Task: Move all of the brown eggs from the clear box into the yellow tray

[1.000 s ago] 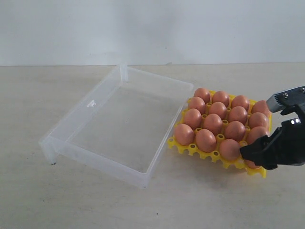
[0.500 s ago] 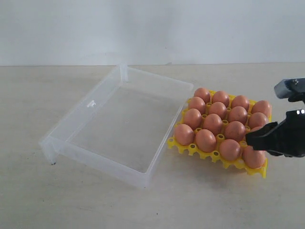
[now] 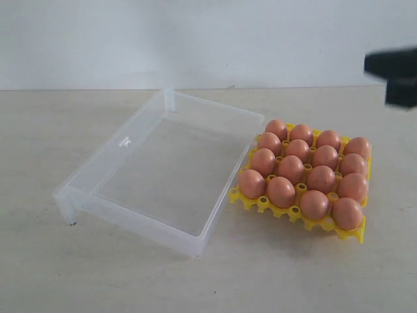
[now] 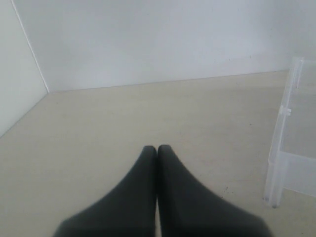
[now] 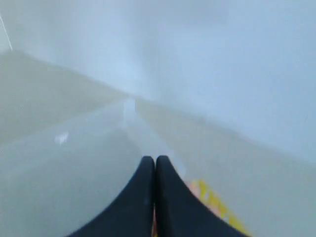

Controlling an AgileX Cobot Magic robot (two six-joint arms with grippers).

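Resembles a robot lab test bench: plain pale tabletop (image 3: 130, 274) set against a blank white wall (image 3: 195, 39) at twelve o'clock in the exterior view, with a second white wall (image 4: 15, 74) joining at a corner in the left wrist view.

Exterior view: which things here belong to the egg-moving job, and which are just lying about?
Job:
- brown eggs, all sixteen seated in cells
- yellow tray
- clear box, no eggs in it
- right gripper, shut, holding nothing

Not part of it:
- table
- back wall
- left gripper, shut beside the box
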